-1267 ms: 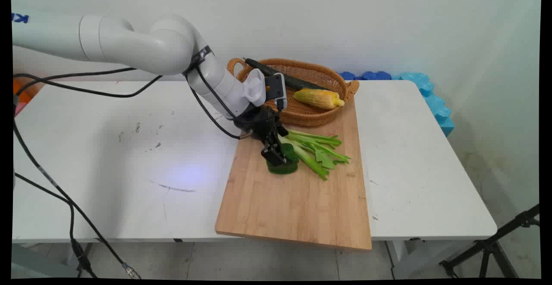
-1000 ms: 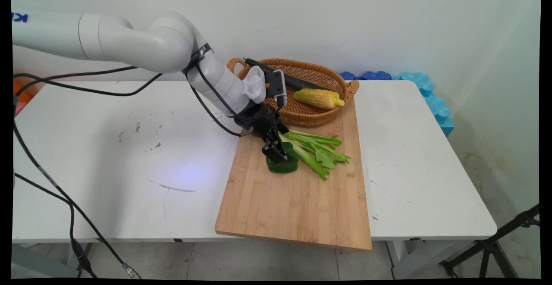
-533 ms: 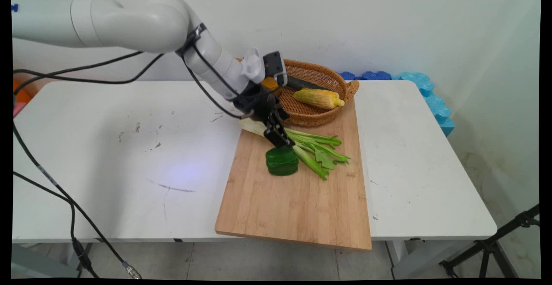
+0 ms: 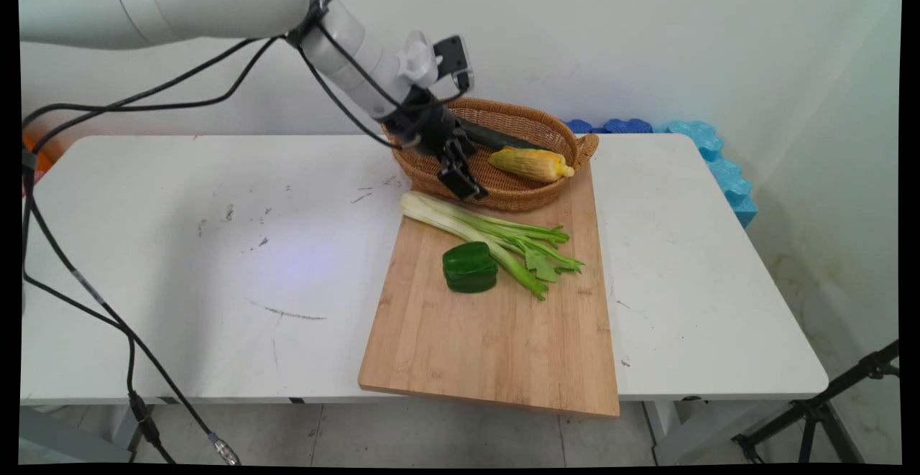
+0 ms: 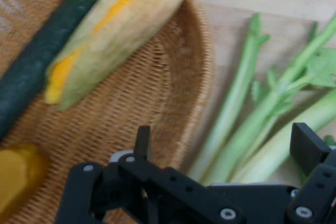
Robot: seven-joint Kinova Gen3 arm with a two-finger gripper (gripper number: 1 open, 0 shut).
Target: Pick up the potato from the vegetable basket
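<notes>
Bamboo is what the board (image 4: 496, 338) looks to be made of; it lies on the white table (image 4: 180, 266) with its near edge reaching the table's near edge, and no writing or label can be read on it or on anything else on the table. On the board a green pepper (image 4: 469, 267) is seen, with nothing holding it, and just beside it to the right a bunch of celery (image 4: 496, 234) is laid slantwise, its pale root end pointing left and its leaves right; whether the two touch cannot be told. At the board's far end a wicker basket (image 4: 575, 146) is set. In it an ear of corn (image 4: 532, 163) in its husk is lying, a dark green cucumber (image 4: 496, 137) is laid behind that, and in the hand view a yellow piece (image 5: 18, 174) is partly seen at the lower left, too blurred to name. The gripper (image 4: 460, 182) is held in the air over the basket's near rim, tilted down to the right, touching nothing. In the hand view its fingers (image 5: 310, 148) are seen set wide apart with nothing between them, the celery (image 5: 262, 129) and the basket's rim (image 5: 202, 72) showing beyond. Behind the table's far right corner blue foam (image 4: 711, 155) is stacked against the wall.
</notes>
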